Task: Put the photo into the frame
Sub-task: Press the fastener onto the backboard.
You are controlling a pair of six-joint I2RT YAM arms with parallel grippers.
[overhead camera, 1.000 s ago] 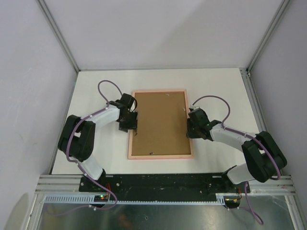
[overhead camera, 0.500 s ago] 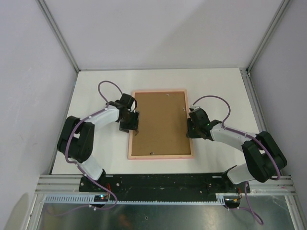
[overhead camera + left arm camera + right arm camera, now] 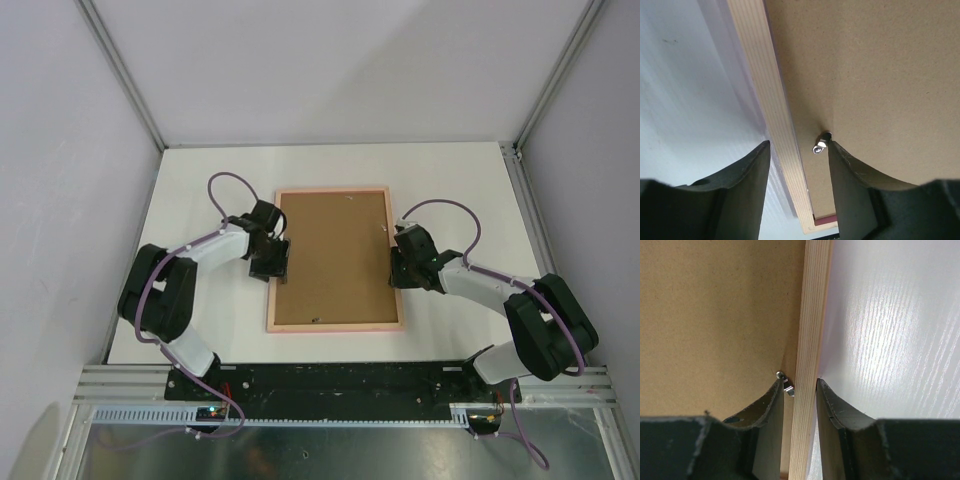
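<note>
A white worktop (image 3: 470, 190) carries the frame (image 3: 336, 327), which lies flat near the middle with its pale wood back facing up and its long sides running away from the arm bases. A brown board (image 3: 335, 260) fills the opening and sits inside the rails.

The left arm (image 3: 165, 290) and the right arm (image 3: 535, 320) reach in from opposite sides. Each meets the front half of one long rail.

In the left wrist view, the left end effector (image 3: 799, 147) is fairly wide and straddles the left rail without holding it. One finger (image 3: 747, 175) is over the bare worktop just outside the rail, and the other finger is over the board. There is almost no gap between the outer finger and the wood.

In the right wrist view, the right end effector (image 3: 799, 382) is narrow and set around the right rail. Its outer finger (image 3: 832, 410) lies against the wood, and its inner finger is just beside it on the board side. Whether it is actually clamping the rail cannot be told.

A small metal clip (image 3: 821, 143) sticks up from the board at the tip of the left arm's inner finger. A second clip (image 3: 786, 382) sits between the right arm's inner finger and the rail.
</note>
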